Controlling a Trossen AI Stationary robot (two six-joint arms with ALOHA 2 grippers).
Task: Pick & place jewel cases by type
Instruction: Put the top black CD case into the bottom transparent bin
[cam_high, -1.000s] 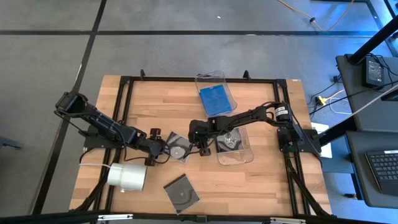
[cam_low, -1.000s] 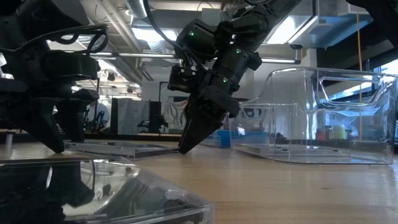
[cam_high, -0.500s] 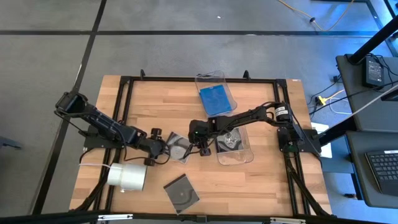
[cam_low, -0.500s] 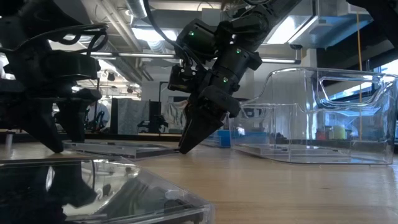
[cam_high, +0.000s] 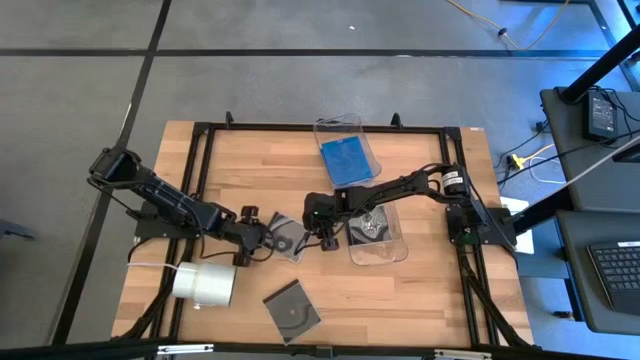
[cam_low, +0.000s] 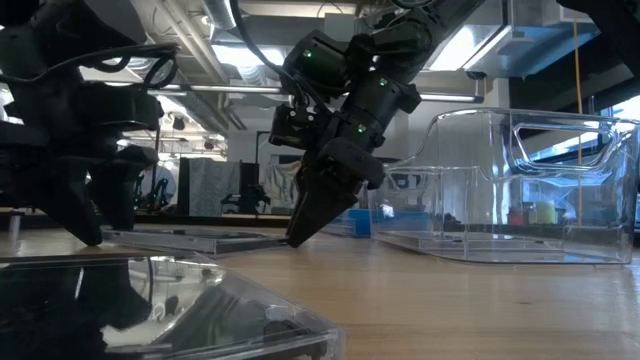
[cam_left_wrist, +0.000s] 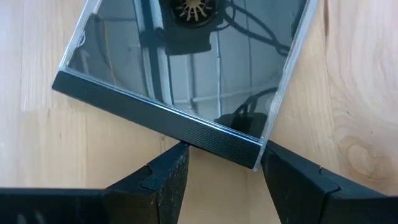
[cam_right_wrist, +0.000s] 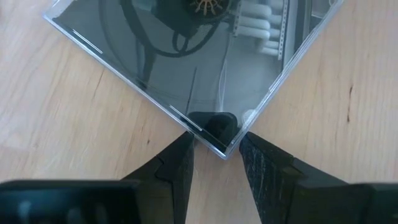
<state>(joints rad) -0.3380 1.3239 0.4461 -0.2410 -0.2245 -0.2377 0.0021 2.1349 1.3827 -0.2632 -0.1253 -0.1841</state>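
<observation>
A dark jewel case (cam_high: 288, 237) with a disc showing lies flat on the table's middle, between my two grippers. My left gripper (cam_high: 264, 240) stands open at its left side, with the case's corner at the ribbed spine (cam_left_wrist: 249, 154) in the gap. My right gripper (cam_high: 322, 238) stands open at its right side, around the opposite corner (cam_right_wrist: 222, 148), its fingers slanting down to the table (cam_low: 296, 238). Another dark jewel case (cam_high: 292, 310) lies near the front edge. A blue one (cam_high: 346, 160) lies in the far bin, and a dark one (cam_high: 372, 228) in the near bin. My left gripper meets the case's ribbed spine edge (cam_left_wrist: 193, 140) with one fingertip (cam_left_wrist: 177, 155), and the other finger (cam_left_wrist: 273, 163) stands against the corner at that edge's end. The fingers slant down from the table's left. The case lies flat on the wood. My right gripper has the case's corner (cam_right_wrist: 224, 149) wedged in the gap between its fingers. Each fingertip (cam_right_wrist: 185, 144) lies against one of the two edges that meet there. The fingers slant down from the table's right, and the case stays flat on the table.
A white roll (cam_high: 205, 285) lies at the front left, close in front of my left arm. A clear bin (cam_high: 385, 250) stands right of the middle under my right arm, and a second clear bin (cam_high: 338, 128) stands at the far edge. Bare wood lies at the front right.
</observation>
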